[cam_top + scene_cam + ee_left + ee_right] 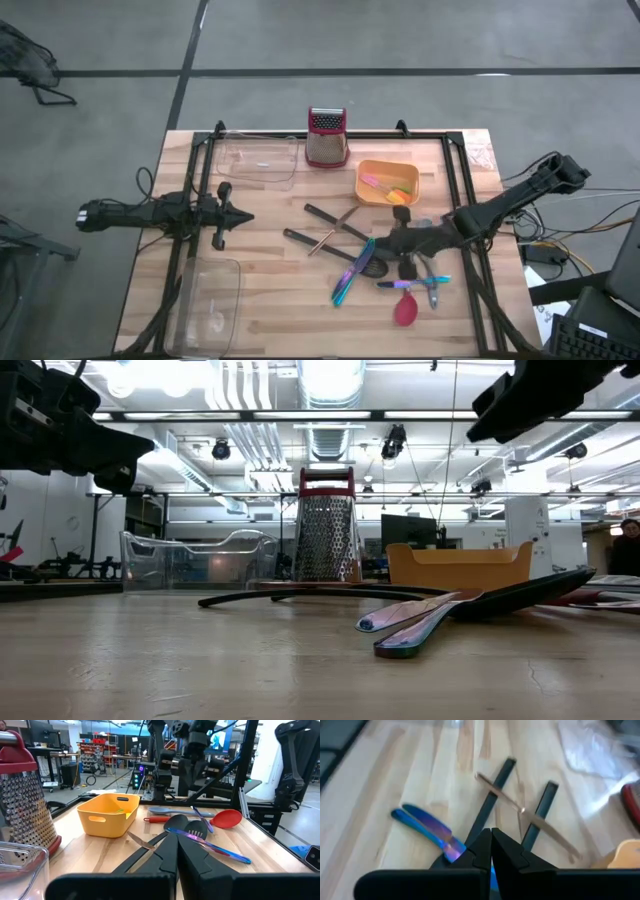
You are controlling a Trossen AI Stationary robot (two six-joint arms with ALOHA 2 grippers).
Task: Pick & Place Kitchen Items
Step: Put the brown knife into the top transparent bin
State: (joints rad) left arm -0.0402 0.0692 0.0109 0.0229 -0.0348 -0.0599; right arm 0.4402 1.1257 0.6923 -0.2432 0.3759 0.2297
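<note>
Shiny blue cutlery [427, 827] lies just ahead of the right gripper [392, 240], jaws pressed together above the tabletop [270, 285]; next, I think, it must open and drop.

Box grater [326, 137]: upright at the table's [270, 290] far edge, near the middle.
Tub [387, 184]: just right of the grater and nearer, small utensils [380, 184] inside it.
Far tray [262, 158]: left of the grater, along the far edge.
Near tray [210, 300]: at the near left corner.
Black spoon handles: mid-table, before the tub, a slim utensil [332, 232] lying crossed over them.
Slotted spoon [366, 262] head: right of the handles, beside the iridescent utensils [348, 277].
Spoon [405, 306]: nearest the front edge, right of centre.
Left gripper [246, 216]: left of the handles.
Right gripper [380, 240]: over the utensil cluster.
</note>
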